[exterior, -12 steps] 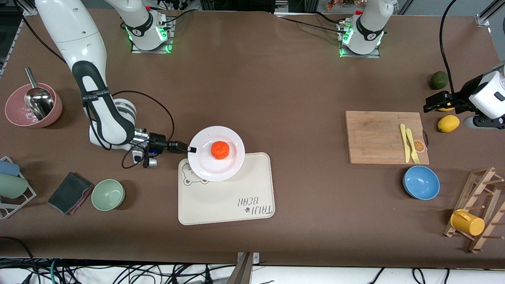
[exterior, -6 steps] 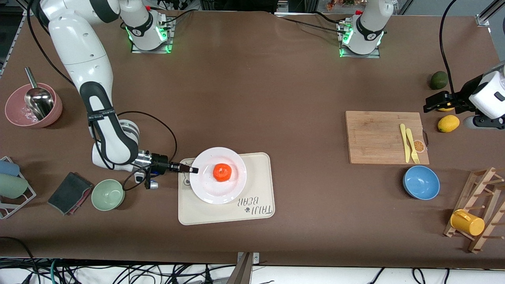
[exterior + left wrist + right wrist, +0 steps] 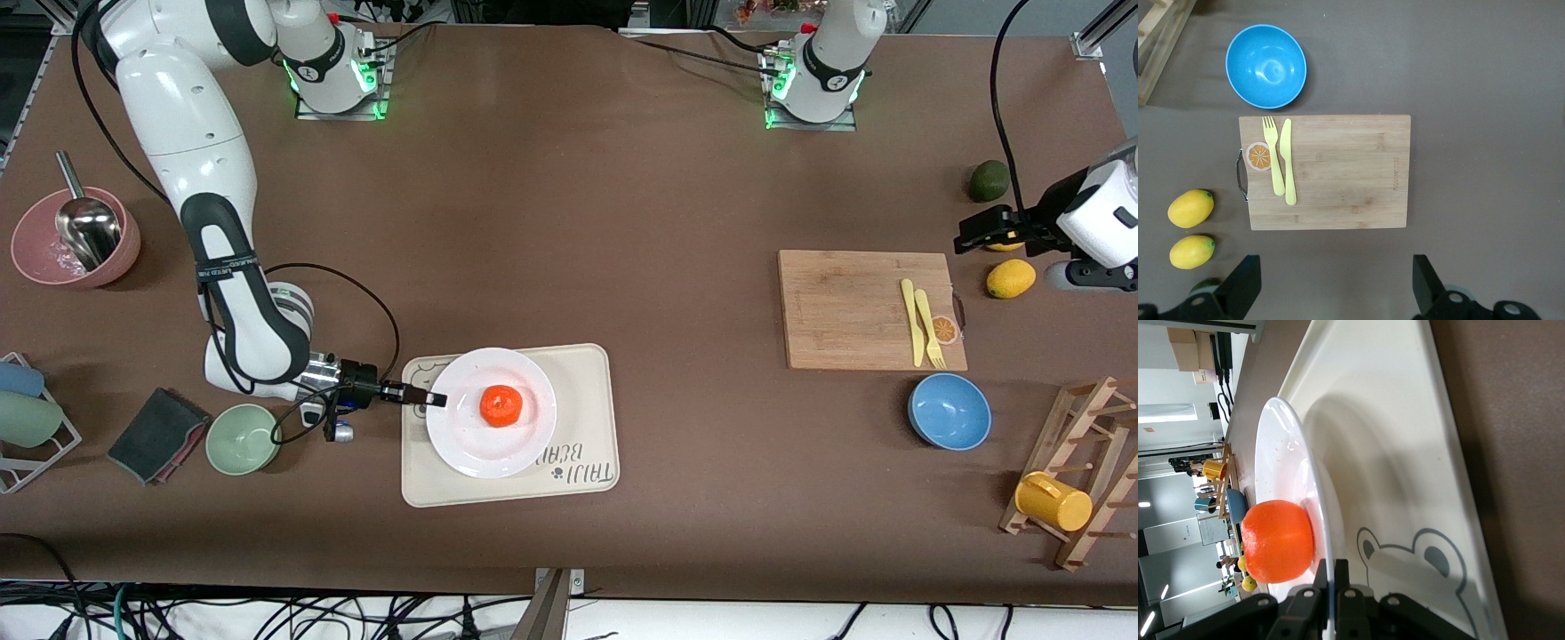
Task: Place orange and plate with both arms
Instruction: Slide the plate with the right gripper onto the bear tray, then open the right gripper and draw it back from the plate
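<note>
The right gripper (image 3: 433,399) is pinched tight on the rim of the plate (image 3: 462,440). It holds the plate over the tray (image 3: 507,484). In the right wrist view the plate seems to sit a little above the tray, not flat on it yet. The orange (image 3: 501,405) sits in the middle of the plate.

The plate looks hard, smooth and shiny, so I think it could slip out of a thin pinch, and it would break if it dropped. The rim is the only good spot to grab. The orange is round and loose, so it may roll if the plate tips. Keeping the plate level matters.

The left gripper (image 3: 1331,293) waits wide open, holding nothing, above the table beside the board (image 3: 867,307) and the lemons (image 3: 1190,208).
</note>
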Tool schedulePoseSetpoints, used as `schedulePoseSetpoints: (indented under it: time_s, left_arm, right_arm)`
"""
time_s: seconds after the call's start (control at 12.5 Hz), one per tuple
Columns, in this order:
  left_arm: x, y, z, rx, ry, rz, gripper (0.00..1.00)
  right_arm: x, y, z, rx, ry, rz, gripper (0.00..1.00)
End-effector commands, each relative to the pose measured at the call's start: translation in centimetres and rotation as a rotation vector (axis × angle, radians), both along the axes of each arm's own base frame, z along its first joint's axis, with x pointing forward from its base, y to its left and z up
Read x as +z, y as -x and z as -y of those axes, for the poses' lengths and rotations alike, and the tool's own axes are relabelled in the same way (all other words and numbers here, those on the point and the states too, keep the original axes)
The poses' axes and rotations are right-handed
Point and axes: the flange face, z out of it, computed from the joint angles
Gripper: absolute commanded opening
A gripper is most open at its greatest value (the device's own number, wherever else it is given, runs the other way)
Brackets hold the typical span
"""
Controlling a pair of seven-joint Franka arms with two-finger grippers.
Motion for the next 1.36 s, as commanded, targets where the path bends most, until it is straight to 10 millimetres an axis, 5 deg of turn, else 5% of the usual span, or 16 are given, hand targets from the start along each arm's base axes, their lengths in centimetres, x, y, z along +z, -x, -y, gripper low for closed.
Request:
schedulePoseSetpoints:
  time_s: [0.0, 0.24, 0.32, 0.4, 0.56, 0.96, 1.28]
  left_arm:
    - [0.5, -0.1, -0.1, -0.016, -0.019, -0.003, 1.0]
    - [0.5, -0.1, -0.1, -0.015, -0.02, -0.003, 1.0]
    - [0.5, -0.1, -0.1, -0.015, -0.02, -0.003, 1.0]
    - [0.5, -0.1, -0.1, -0.015, -0.02, -0.003, 1.0]
    - [0.5, -0.1, -0.1, -0.015, -0.02, -0.003, 1.0]
    - [0.5, -0.1, -0.1, -0.013, -0.02, -0.004, 1.0]
    - [0.5, -0.1, -0.1, -0.013, -0.02, -0.004, 1.0]
  right_arm:
    - [-0.7, -0.6, 0.1, 0.015, -0.008, -0.007, 0.08]
    - [-0.9, -0.6, 0.7, 0.015, -0.007, 0.005, 0.54]
    - [-0.9, -0.6, 0.8, 0.016, -0.004, 0.007, 0.91]
    - [-0.7, -0.7, 1.0, 0.02, -0.002, 0.018, 1.0]
    - [0.0, -1.6, 2.6, 0.003, 0.003, 0.038, 1.0]
    - [5.3, -4.4, 2.5, 0.201, 0.169, 0.093, 1.0]
    - [10.3, -4.4, 7.3, 0.342, 0.33, 0.092, 1.0]
